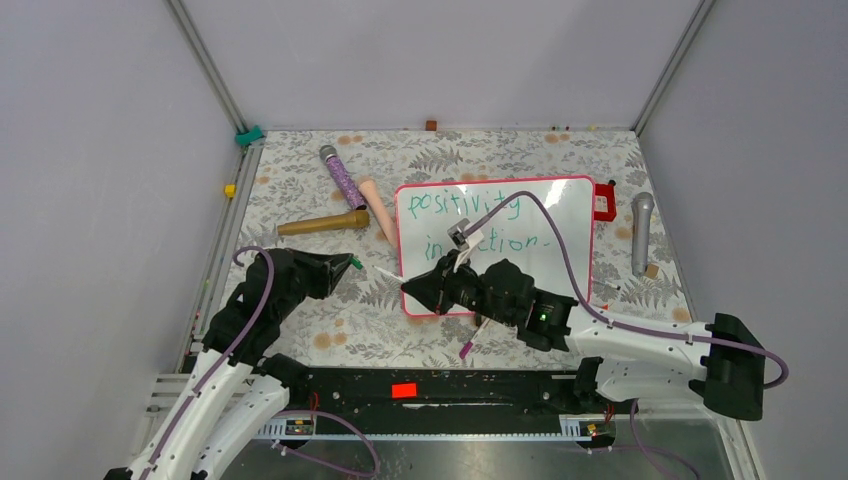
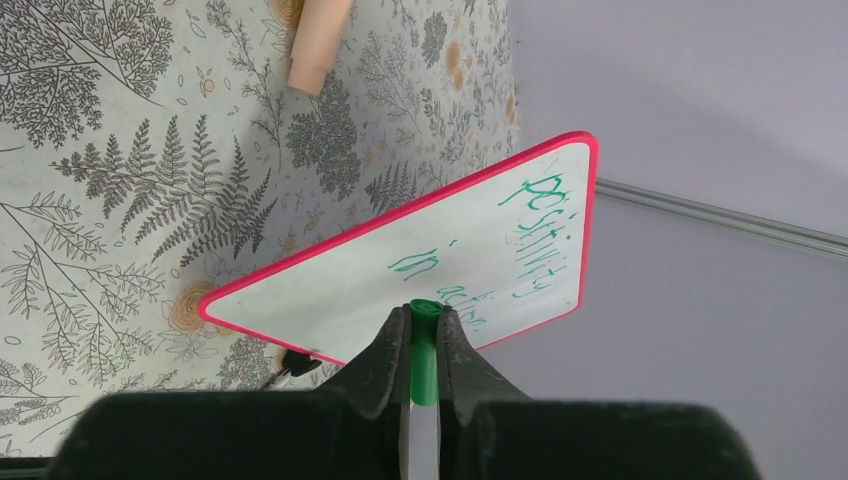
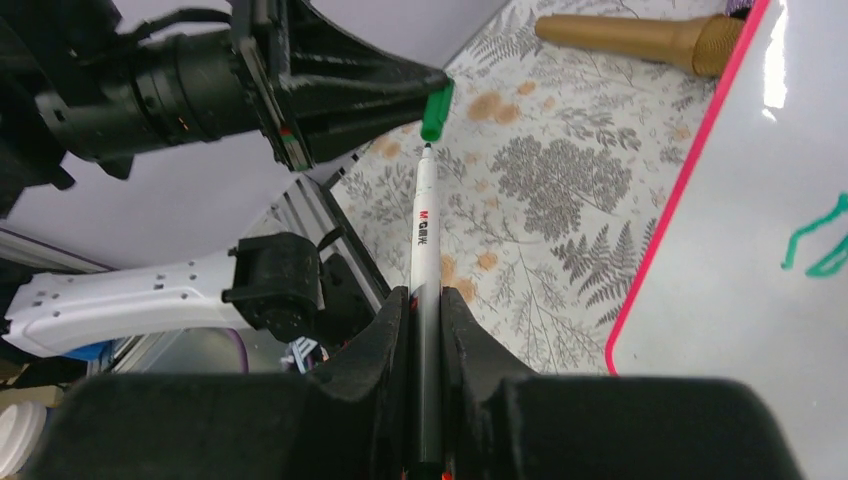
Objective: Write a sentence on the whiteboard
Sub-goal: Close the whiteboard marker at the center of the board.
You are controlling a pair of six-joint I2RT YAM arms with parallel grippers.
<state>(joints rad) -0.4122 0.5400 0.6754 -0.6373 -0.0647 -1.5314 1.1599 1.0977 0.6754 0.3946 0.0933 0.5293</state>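
Whiteboard (image 1: 572, 262) lies partly under right gripper (image 1: 412, 288), pinching marker (image 3: 424, 230); left gripper (image 1: 343, 265) pinches cap (image 2: 424, 345) nearby.

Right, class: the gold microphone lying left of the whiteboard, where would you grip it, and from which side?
Probably its slim handle, from straight above, fingers closing across it. The gold microphone lies flat, and the handle is narrower than the head. The peach stick lies right by the head end, so stay towards the tail.

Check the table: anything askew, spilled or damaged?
Nothing stands out. The glossy white, pink-framed whiteboard lies flat. The white marker pen in the right fingers is uncapped; its green cap sits in the left fingers, apart from the tip.
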